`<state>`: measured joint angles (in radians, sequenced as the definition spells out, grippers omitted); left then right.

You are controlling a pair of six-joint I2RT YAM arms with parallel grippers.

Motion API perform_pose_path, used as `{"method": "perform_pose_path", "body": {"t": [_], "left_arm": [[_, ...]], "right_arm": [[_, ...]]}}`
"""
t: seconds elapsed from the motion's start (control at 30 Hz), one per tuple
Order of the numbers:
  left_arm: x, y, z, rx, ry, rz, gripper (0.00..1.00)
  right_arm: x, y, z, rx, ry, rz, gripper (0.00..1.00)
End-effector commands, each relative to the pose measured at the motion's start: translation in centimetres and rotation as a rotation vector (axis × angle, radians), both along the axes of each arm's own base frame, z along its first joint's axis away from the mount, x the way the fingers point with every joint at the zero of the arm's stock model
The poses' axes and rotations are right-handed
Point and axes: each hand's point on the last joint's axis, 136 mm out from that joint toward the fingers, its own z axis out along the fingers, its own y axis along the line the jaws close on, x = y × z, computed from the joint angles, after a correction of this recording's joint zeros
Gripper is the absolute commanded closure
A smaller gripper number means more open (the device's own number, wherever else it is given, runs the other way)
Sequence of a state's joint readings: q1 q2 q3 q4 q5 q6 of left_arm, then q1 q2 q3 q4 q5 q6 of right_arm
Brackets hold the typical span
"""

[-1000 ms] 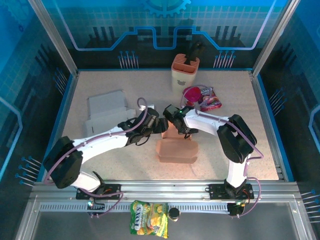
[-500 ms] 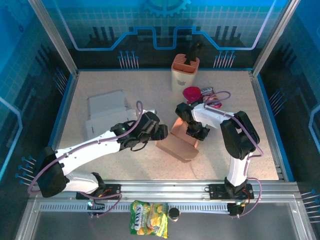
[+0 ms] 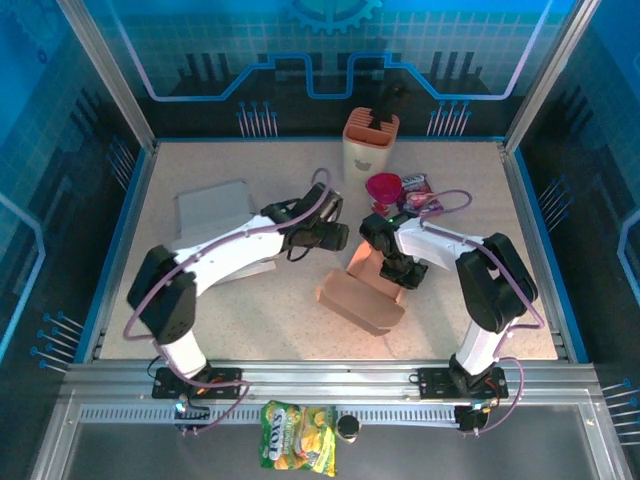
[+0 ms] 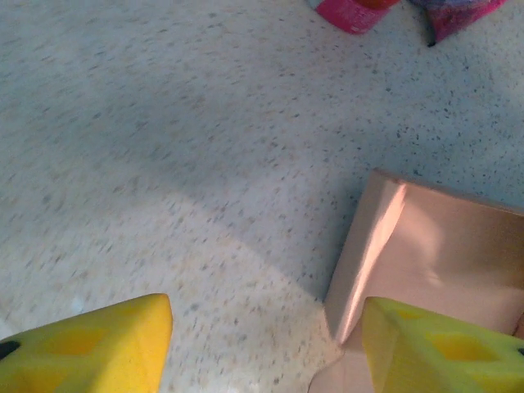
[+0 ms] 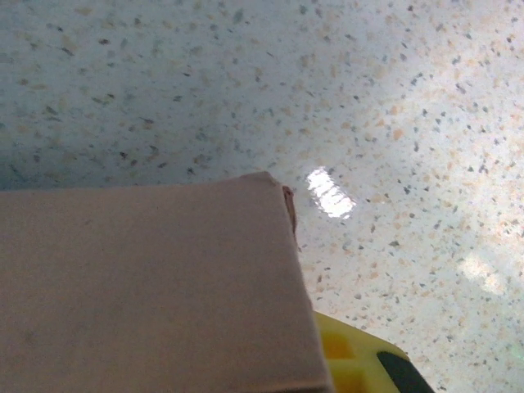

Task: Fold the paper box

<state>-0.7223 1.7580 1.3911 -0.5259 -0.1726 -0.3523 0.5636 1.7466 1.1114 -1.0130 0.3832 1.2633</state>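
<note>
A pinkish-tan paper box (image 3: 362, 300) lies partly folded on the speckled desk (image 3: 250, 310). Its long body is tipped at a slant, and one flap rises towards the back.

The right end effector (image 3: 400, 268) sits at the box's rear right edge, on that raised flap. It is clenched on the card. In the right wrist view the flat brown panel (image 5: 147, 286) runs straight into the grip, with one yellow finger (image 5: 348, 360) showing under its corner.

The left end effector (image 3: 338, 237) hangs behind and to the left of the box, just apart from it. Its jaws are spread with nothing held. In the left wrist view bare desk shows between the two yellow fingers (image 4: 90, 344), and a corner of the box (image 4: 434, 254) lies close by the right-hand finger.

Further behind the box are a pink bowl (image 3: 385, 187), a bright snack packet (image 3: 420, 197) and a peach-coloured holder (image 3: 370, 145). Well to the box's left lies a flat grey sheet of card (image 3: 215, 205).
</note>
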Motion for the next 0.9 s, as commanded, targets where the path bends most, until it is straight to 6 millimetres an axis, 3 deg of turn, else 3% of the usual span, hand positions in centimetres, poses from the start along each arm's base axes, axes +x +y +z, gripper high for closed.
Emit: {"method": "perform_pose_path", "body": {"t": [0.0,0.2,0.4,0.63,0.87], "left_arm": [[-0.3,-2.7,-1.1,0.01,0.033,-0.169,0.38],[0.7,-3.6,-3.8,0.033,0.067,-0.209,0.52],[0.7,-3.7,-5.4,-0.074,0.107,-0.244,0.55],[0.3,-1.9,-5.0,-0.317,0.151,-0.226,0.5],[-1.6,-1.2,-4.9,-0.415,0.135,-0.213,0.5]], "right_arm": [[0.1,-0.4,-0.2,-0.02,0.009,0.024,1.0],[0.5,0.2,-0.7,0.011,0.0,0.058,1.0],[1.1,0.9,-1.7,0.059,0.002,0.107,1.0],[2.3,1.7,-3.4,0.111,0.016,0.23,1.0],[3.6,2.0,-3.1,0.119,-0.034,0.342,1.0]]}}
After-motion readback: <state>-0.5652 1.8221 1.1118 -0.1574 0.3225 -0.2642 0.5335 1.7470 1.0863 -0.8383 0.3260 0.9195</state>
